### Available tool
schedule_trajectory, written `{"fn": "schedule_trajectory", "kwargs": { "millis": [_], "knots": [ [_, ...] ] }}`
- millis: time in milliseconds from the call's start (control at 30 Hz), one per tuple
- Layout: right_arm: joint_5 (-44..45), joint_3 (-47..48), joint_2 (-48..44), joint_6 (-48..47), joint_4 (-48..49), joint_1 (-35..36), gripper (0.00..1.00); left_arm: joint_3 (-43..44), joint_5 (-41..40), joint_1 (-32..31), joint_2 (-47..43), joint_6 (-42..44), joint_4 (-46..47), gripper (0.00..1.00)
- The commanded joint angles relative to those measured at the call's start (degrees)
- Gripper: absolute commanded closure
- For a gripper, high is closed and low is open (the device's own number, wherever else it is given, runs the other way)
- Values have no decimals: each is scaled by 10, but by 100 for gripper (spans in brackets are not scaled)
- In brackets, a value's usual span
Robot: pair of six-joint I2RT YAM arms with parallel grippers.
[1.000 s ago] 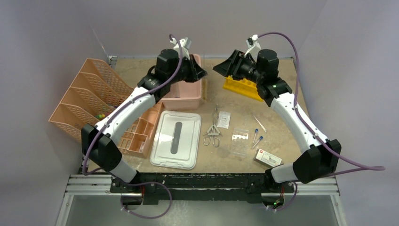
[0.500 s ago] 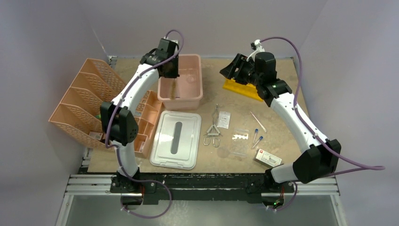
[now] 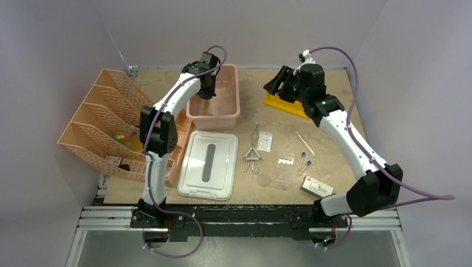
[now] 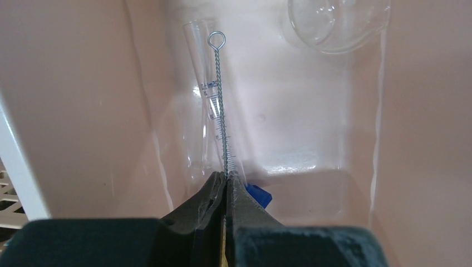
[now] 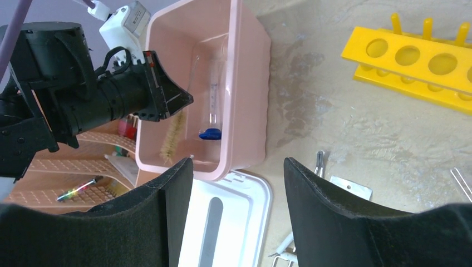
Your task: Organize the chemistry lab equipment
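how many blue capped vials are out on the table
2, side by side right of the clear packet: left vial, right vial. Pink tub may hide more.

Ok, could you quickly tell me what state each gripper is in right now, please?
Left gripper: shut on the wire-handled brush.
Right gripper: open, holding nothing.

Pale lilac walls (image 3: 55, 44) enclose a tan tabletop (image 3: 253, 100).

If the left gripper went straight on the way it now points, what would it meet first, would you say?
Probably the glass tube on the tub floor; the brush in the left gripper's shut jaws would touch it first, though depth is unclear.
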Motion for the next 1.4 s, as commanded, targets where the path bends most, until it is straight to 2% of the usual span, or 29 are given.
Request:
{"fn": "schedule_trajectory", "kwargs": {
  "millis": [0, 267, 500, 667, 933, 1067, 1133, 1233, 1367],
  "knots": [
    [22, 10, -1, 2, 6, 0, 37, 33, -26, 10, 5, -5, 21, 100],
    [26, 29, 16, -7, 2, 0, 38, 21, -95, 14, 25, -22, 65, 100],
    [31, 42, 28, -14, -3, 0, 38, -17, -142, 14, 30, -40, 141, 100],
    [37, 44, 30, -18, -5, 0, 38, -36, -150, 14, 40, -23, 161, 91],
    [48, 41, 27, -30, -10, -1, 37, 0, -132, 14, 38, -15, 132, 78],
    [72, 36, 24, -52, -25, -3, 37, 19, -75, 14, -2, -18, 126, 70],
    [96, 31, 24, -59, -42, -7, 33, 14, -22, 14, -31, -19, 135, 67],
    [137, 8, 15, -53, -62, -16, 28, -18, 44, 14, -85, -17, 165, 63],
    [154, -33, 2, -57, -75, -28, 26, -86, 117, 14, -149, -17, 212, 61]
  ]
}}
